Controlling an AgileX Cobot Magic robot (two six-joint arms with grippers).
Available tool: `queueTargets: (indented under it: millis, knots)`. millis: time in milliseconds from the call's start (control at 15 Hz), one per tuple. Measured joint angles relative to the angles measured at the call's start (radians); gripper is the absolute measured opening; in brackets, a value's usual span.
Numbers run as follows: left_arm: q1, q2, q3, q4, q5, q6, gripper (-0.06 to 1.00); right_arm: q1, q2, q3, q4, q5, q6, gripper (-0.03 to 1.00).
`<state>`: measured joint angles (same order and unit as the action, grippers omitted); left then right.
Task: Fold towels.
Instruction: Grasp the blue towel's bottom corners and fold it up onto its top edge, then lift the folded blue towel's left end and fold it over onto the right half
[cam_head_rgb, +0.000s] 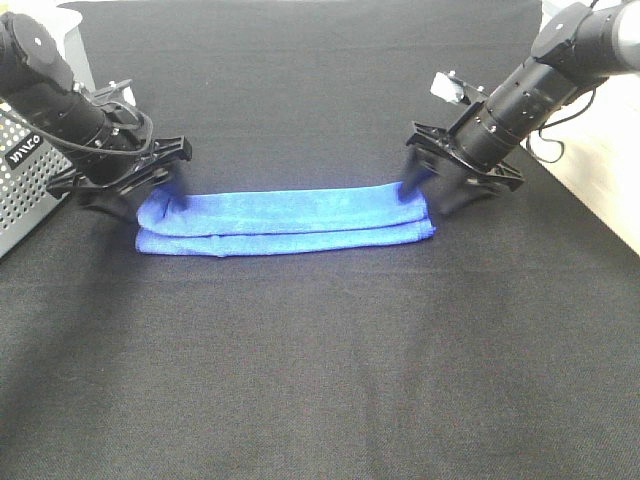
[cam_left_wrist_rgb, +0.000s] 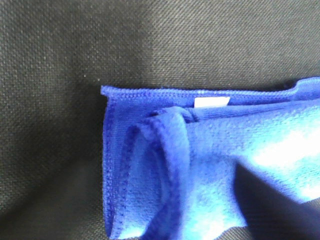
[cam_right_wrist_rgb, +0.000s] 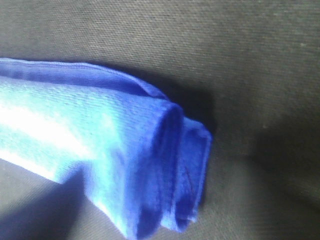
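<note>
The bright blue towel lies flat on the black cloth, folded into a long narrow strip across the middle. My left gripper is low over its left end with its fingers spread, holding nothing. My right gripper is at the strip's right end, also open, with its fingertips astride the cloth's end. The left wrist view shows the towel end in stacked layers, with a small white tag on the stitched edge and one dark fingertip above the fabric. The right wrist view shows the rolled-over fold of the towel resting loose.
A perforated grey basket stands at the left edge, close behind my left arm. The black cloth covers the table. A pale bare table edge runs along the right side.
</note>
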<state>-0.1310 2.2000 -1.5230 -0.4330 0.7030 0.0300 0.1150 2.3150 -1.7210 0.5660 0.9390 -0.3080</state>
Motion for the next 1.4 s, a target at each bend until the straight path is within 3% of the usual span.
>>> queueTargets:
  millis: [200,733,933,1133,1200,1400]
  knots:
    - [0.0,0.0,0.0,0.0,0.005,0.0,0.89,0.0,-0.003,-0.003,-0.012,0.06,0.005,0.95]
    - [0.0,0.045,-0.002,-0.014,-0.003,0.0,0.85,0.0,-0.003,-0.003,-0.021,0.075,0.005,0.95]
    - [0.0,0.063,-0.002,-0.072,-0.009,0.0,0.57,0.0,-0.003,-0.003,-0.021,0.074,0.005,0.95]
    - [0.0,0.08,-0.005,-0.113,-0.008,-0.001,0.12,0.0,-0.003,-0.003,-0.021,0.074,0.005,0.95]
    - [0.0,0.073,-0.005,-0.105,-0.007,-0.001,0.07,0.0,-0.003,-0.003,-0.021,0.074,0.005,0.95]
    - [0.0,0.031,-0.005,-0.024,0.012,-0.01,0.07,0.0,-0.006,-0.003,-0.021,0.077,0.005,0.95]
